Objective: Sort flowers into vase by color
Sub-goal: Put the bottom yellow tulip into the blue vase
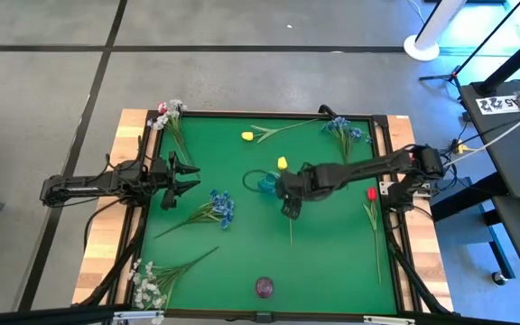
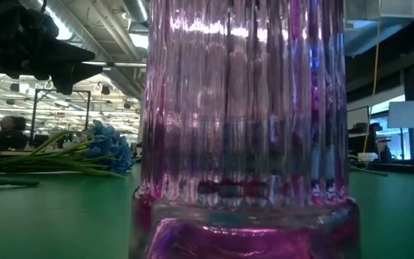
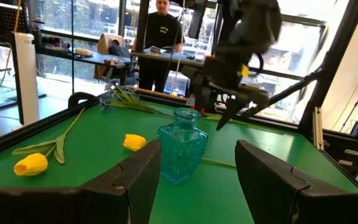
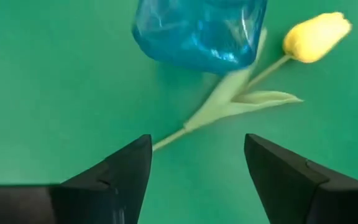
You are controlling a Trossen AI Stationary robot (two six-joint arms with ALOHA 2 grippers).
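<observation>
Green table (image 4: 55,93): yellow tulip (image 4: 316,36), pale-green stem.

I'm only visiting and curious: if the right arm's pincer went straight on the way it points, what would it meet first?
Probably the thin green stem of the yellow tulip, lying on the green table beside the blue glass vase. The open right pincer points at it; depth is unclear.

Two yellow tulips (image 1: 247,136) (image 1: 282,163), red tulip (image 1: 371,193), two blue sprays (image 1: 221,208) (image 1: 343,129), two white sprays (image 1: 170,112) (image 1: 147,282), two vases (image 1: 267,183) (image 1: 264,287).
</observation>
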